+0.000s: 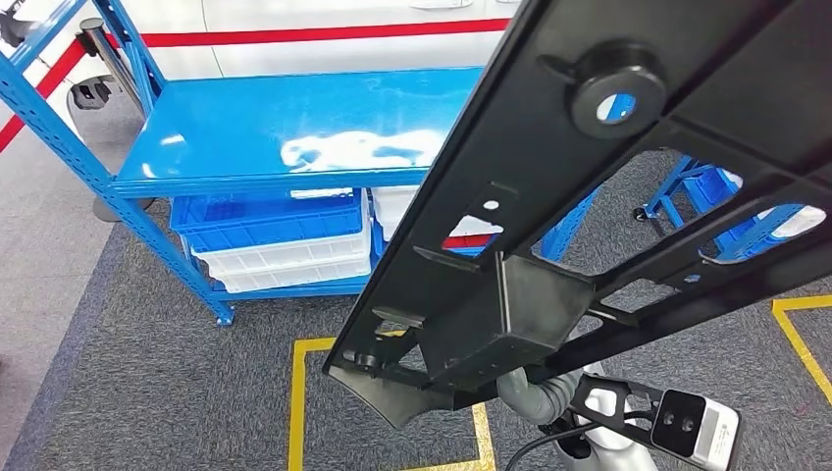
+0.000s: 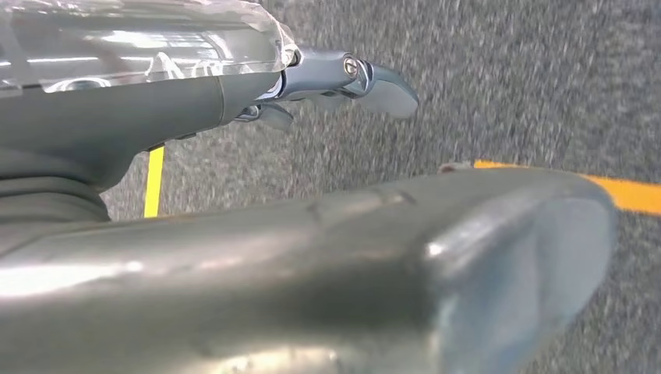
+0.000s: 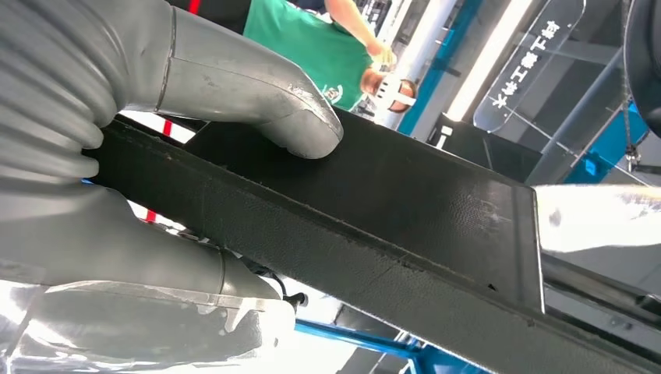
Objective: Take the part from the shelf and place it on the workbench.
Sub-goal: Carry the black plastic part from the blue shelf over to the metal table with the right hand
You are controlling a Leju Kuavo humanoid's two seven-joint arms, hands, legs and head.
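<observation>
A long black plastic part (image 1: 589, 196) with cut-outs and a round boss runs slantwise across the head view, raised off the floor in front of the blue shelf (image 1: 294, 128). My right hand (image 1: 535, 392) grips it from below near its lower end. Up close, the grey thumb of that right hand (image 3: 156, 101) presses on the flat face of the part (image 3: 374, 210) while the fingers wrap under its edge. My left hand (image 2: 312, 257) hangs over grey carpet, its fingers (image 2: 374, 82) stretched out and holding nothing.
The shelf's top board is bare and glossy; blue and white bins (image 1: 285, 240) sit on the level below. Yellow tape (image 1: 299, 402) marks a square on the carpet. Another blue rack (image 1: 726, 211) stands at the right. A person in a green shirt (image 3: 312, 47) is beyond the part.
</observation>
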